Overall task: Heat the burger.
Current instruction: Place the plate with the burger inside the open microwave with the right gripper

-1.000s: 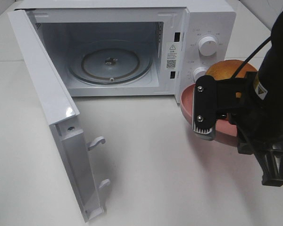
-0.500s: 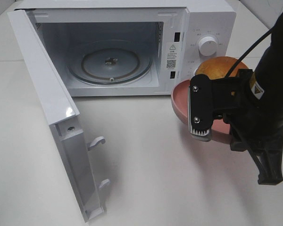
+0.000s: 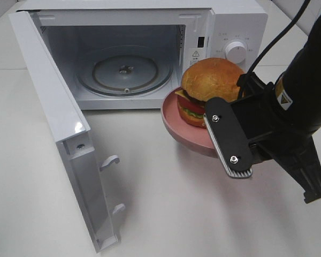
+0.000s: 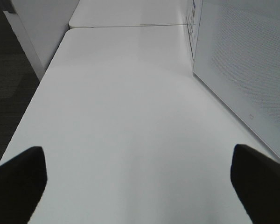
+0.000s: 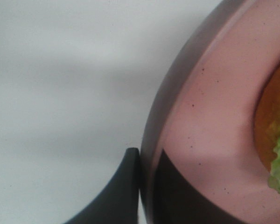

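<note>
Right gripper (image 5: 148,168) clamped on plate (image 3: 176,126) rim; I fear the burger (image 3: 211,80) slides off if the plate tips entering the microwave (image 3: 241,21).

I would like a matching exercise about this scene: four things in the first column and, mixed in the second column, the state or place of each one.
Column one:
1. burger
2. microwave door
3. turntable
4. right tool

Column two:
a. swung open
b. shut on the rim of the pink plate
c. bare, nothing on it
d. sitting on the pink plate

Pairs: 1-d, 2-a, 3-c, 4-b.
</note>
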